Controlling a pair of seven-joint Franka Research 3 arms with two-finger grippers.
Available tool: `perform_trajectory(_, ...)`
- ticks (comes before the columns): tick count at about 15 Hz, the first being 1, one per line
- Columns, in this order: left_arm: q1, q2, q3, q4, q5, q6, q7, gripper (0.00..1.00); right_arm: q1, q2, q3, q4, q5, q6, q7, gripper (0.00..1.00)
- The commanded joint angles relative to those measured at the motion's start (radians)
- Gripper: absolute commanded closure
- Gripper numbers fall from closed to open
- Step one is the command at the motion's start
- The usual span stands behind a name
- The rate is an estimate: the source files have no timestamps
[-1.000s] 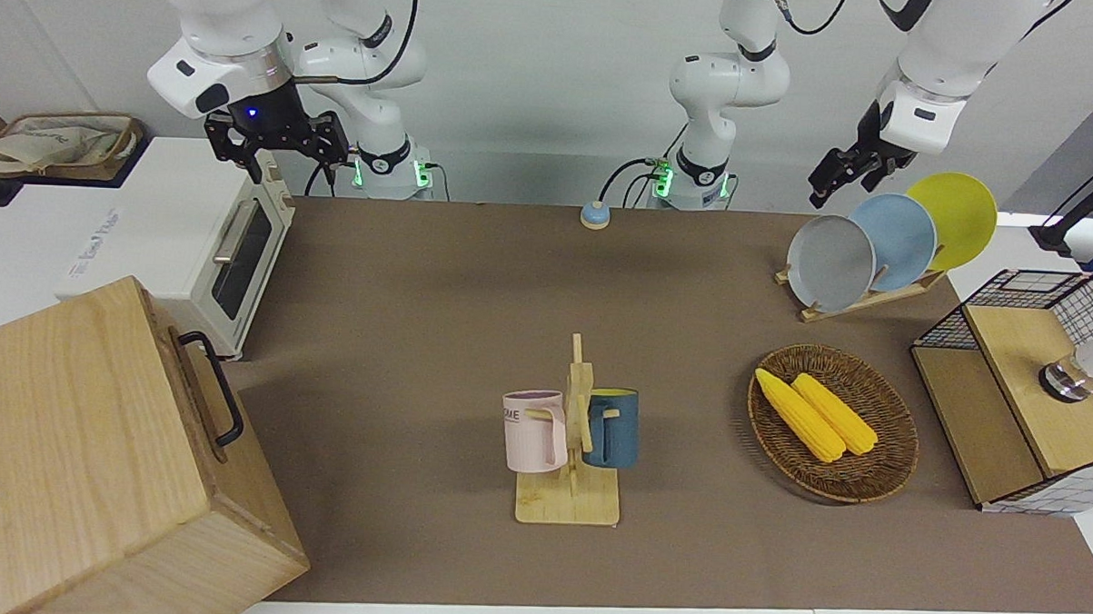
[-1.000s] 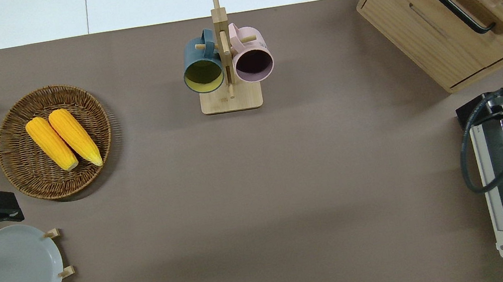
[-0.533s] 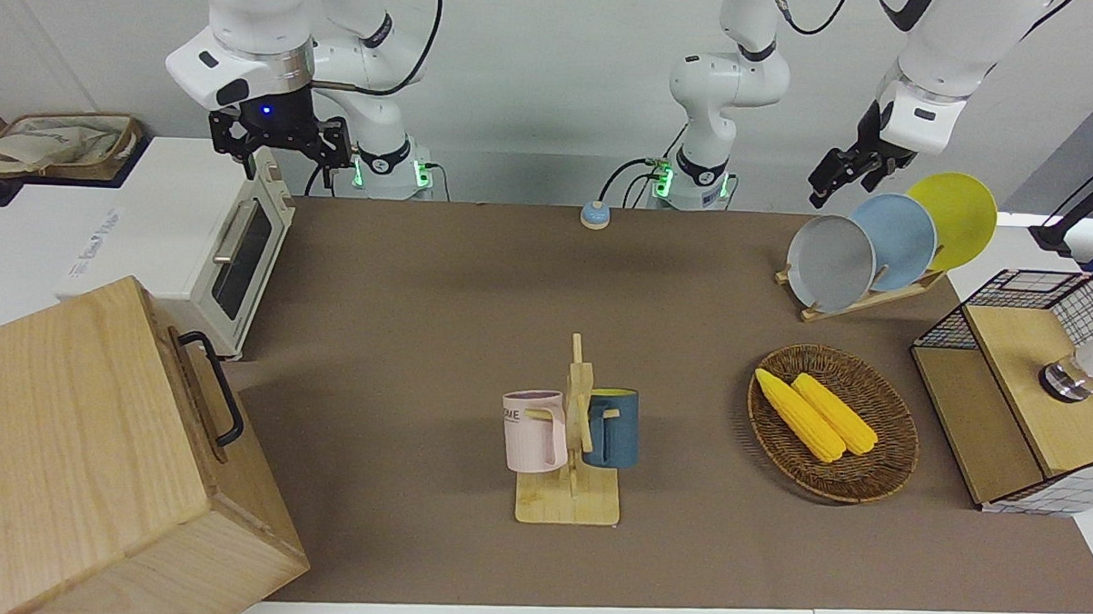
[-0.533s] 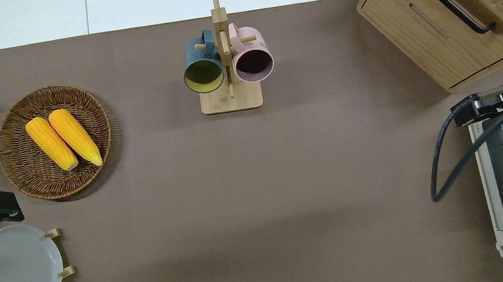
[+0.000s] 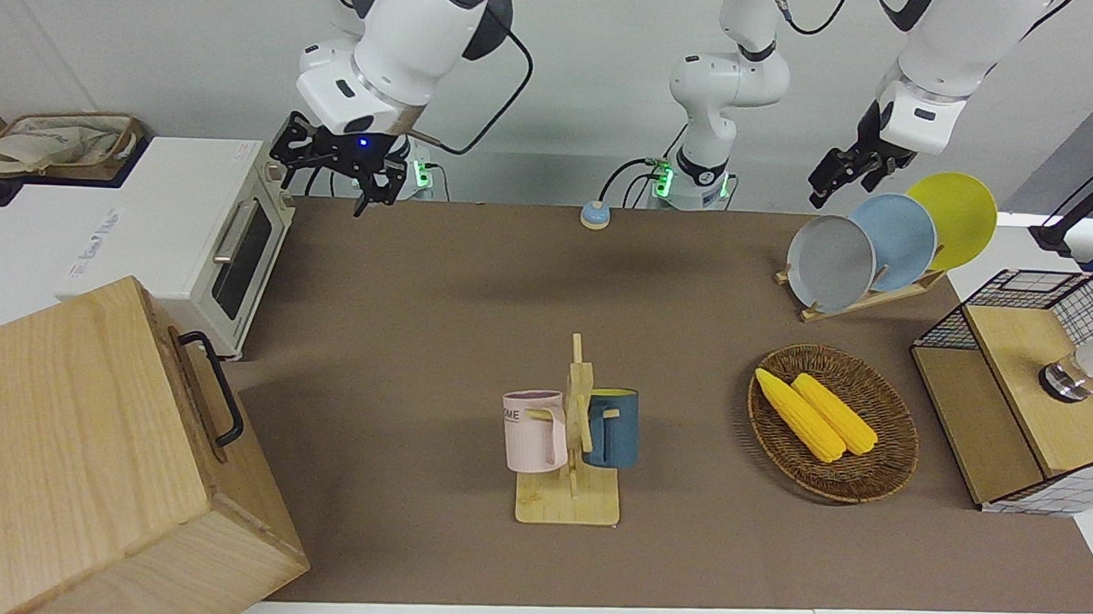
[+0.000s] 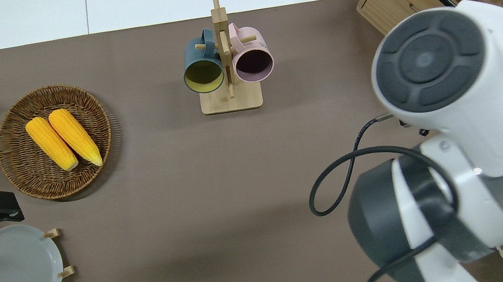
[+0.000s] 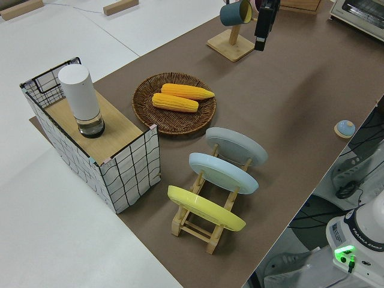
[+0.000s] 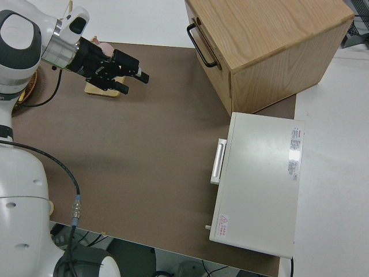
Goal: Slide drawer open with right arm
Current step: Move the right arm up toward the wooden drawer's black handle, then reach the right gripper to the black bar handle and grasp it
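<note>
The right gripper [image 8: 134, 78] hangs with its jaws spread apart and nothing between them, in the air clear of the cabinet [image 5: 78, 454]; the left arm is parked. The cabinet, the biggest thing here, sits at the right arm's end of the table [image 5: 473, 314]. The toaster oven [image 5: 185, 231] stands just beside the cabinet, nearer the robots. The drawer [image 6: 398, 1] is in the cabinet's front, pushed in. Its black bar handle [image 5: 212, 388] is untouched.

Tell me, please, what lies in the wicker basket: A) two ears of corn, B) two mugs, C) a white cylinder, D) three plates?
A: the wicker basket holds two ears of corn side by side; the mugs hang on a wooden stand.
</note>
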Motion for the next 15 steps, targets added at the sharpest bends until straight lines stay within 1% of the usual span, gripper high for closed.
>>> perform_trajectory(1, -0.004, -0.008, 0.005, 0.0, -0.004, -0.002, 0.01, 0.01, 0.037, 0.039, -0.002, -0.026, -0.158, -0.001, 0.024, 0.017)
perform_trajectory(2, -0.004, -0.008, 0.005, 0.0, -0.004, -0.002, 0.01, 0.01, 0.046, 0.053, 0.0, -0.032, -0.197, -0.001, 0.022, 0.017)
perform_trajectory(3, -0.004, -0.008, 0.005, 0.0, -0.004, -0.002, 0.01, 0.01, 0.066, 0.065, 0.001, -0.058, -0.252, -0.001, 0.022, 0.017)
perform_trajectory(4, -0.004, -0.008, 0.005, 0.0, -0.004, -0.002, 0.01, 0.01, 0.081, 0.082, 0.004, -0.094, -0.313, -0.001, 0.024, 0.017)
perform_trajectory(5, -0.004, -0.008, 0.005, 0.0, -0.004, -0.002, 0.01, 0.01, 0.083, 0.094, 0.016, -0.11, -0.361, -0.001, 0.024, 0.017)
perform_trajectory(6, -0.004, -0.008, 0.005, 0.0, -0.004, -0.002, 0.01, 0.01, 0.085, 0.108, 0.026, -0.115, -0.399, 0.001, 0.022, 0.017)
perform_trajectory(7, -0.004, -0.008, 0.005, 0.0, -0.004, -0.002, 0.01, 0.01, 0.089, 0.126, 0.026, -0.122, -0.439, 0.002, 0.024, 0.017)
perform_trajectory(9, -0.004, -0.008, 0.005, 0.0, -0.004, -0.002, 0.01, 0.01, 0.103, 0.162, 0.026, -0.157, -0.563, 0.016, 0.022, 0.017)
perform_trajectory(10, -0.004, -0.008, 0.005, 0.0, -0.004, -0.001, 0.01, 0.01, 0.103, 0.171, 0.027, -0.164, -0.6, 0.027, 0.021, 0.019)
perform_trajectory(13, -0.004, -0.008, 0.005, 0.0, -0.004, -0.002, 0.01, 0.01, 0.103, 0.192, 0.026, -0.177, -0.634, 0.057, 0.019, 0.021)
perform_trajectory(15, -0.004, -0.008, 0.005, 0.0, -0.004, -0.002, 0.01, 0.01, 0.098, 0.203, 0.026, -0.196, -0.679, 0.085, 0.019, 0.021)
